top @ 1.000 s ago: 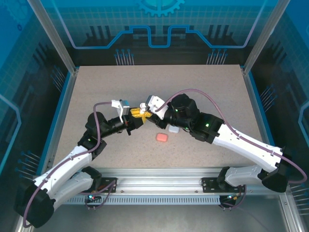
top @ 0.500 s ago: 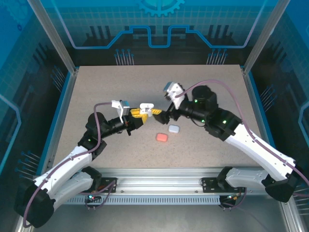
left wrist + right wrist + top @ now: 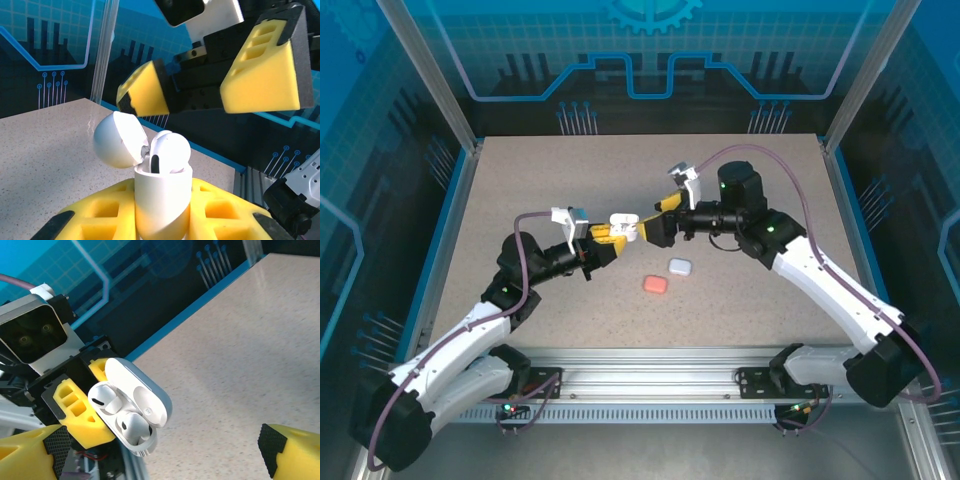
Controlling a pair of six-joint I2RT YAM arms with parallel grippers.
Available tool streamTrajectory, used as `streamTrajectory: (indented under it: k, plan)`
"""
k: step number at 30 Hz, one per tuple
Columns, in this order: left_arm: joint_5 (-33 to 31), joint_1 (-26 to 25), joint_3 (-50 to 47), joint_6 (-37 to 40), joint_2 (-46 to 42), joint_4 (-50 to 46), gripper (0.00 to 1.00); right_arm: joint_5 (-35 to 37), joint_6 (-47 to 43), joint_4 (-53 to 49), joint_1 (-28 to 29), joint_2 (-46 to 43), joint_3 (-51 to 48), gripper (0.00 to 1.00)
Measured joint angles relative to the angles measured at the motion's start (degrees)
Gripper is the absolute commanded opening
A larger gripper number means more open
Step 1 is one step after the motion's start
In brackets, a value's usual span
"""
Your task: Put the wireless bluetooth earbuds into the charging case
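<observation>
My left gripper (image 3: 605, 238) is shut on a white charging case (image 3: 623, 222), held upright above the table with its lid flipped open. In the right wrist view the case (image 3: 150, 407) holds two white earbuds (image 3: 106, 401) side by side in its wells. The left wrist view has one earbud (image 3: 170, 149) poking out of the case (image 3: 162, 195) between my yellow fingers (image 3: 90, 220). My right gripper (image 3: 658, 218) stands open just right of the case, with nothing between its jaws; it is seen as (image 3: 205, 85) facing the case.
A salmon-pink closed case (image 3: 655, 284) and a pale grey-white closed case (image 3: 679, 267) lie on the speckled table (image 3: 747, 146) in front of the grippers. Metal posts and blue walls ring the table.
My right gripper has opened and drawn back to the right, away from the case it was touching. Its arm swung outward. The left gripper and case stayed still.
</observation>
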Motion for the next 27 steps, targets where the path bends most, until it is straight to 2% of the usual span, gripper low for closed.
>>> streamTrajectory:
  k: [4, 8, 13, 27]
  plan:
    - [0.2, 0.0, 0.2, 0.0, 0.6, 0.5, 0.00, -3.6, 2.7, 1.7, 1.0, 2.0, 0.0, 0.98]
    - [0.2, 0.0, 0.9, 0.0, 1.3, 1.1, 0.00, -6.6, 4.1, 2.3, 2.4, 4.2, 0.7, 0.89]
    - [0.2, 0.0, 1.0, 0.0, 1.6, 1.5, 0.00, -8.8, 4.5, 3.1, 3.0, 5.6, 2.0, 0.85]
    - [0.2, 0.0, 1.0, 0.0, 2.1, 1.9, 0.00, -8.1, 0.8, 1.6, 3.0, 4.7, 4.3, 0.80]
